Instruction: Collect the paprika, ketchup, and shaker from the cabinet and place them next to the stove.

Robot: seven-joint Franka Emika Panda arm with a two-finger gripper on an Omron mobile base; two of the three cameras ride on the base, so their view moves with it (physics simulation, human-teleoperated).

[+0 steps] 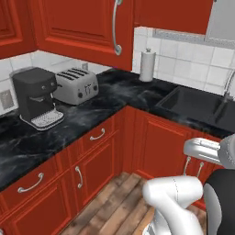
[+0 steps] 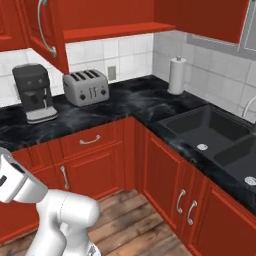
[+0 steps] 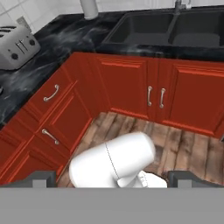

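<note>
The cabinet (image 1: 82, 27) is a glossy red wall unit at the top of the left base view, its door with the long curved silver handle (image 1: 116, 27) standing open. The same cabinet door (image 2: 47, 27) shows at the upper left of the right base view. The paprika, ketchup and shaker are hidden, and the stove is out of view. My gripper (image 3: 113, 178) is open with nothing between its fingers; its dark fingertips (image 3: 41, 177) stand wide apart at the bottom of the hand view, pointing down over the wooden floor and the red base cabinets.
On the black marble counter (image 1: 105, 108) stand a black coffee machine (image 1: 34, 96), a grey toaster (image 1: 75, 85) and a paper towel roll (image 1: 148, 65). A dark double sink (image 2: 210, 132) lies to the right. Red base cabinets (image 2: 95, 170) line the corner.
</note>
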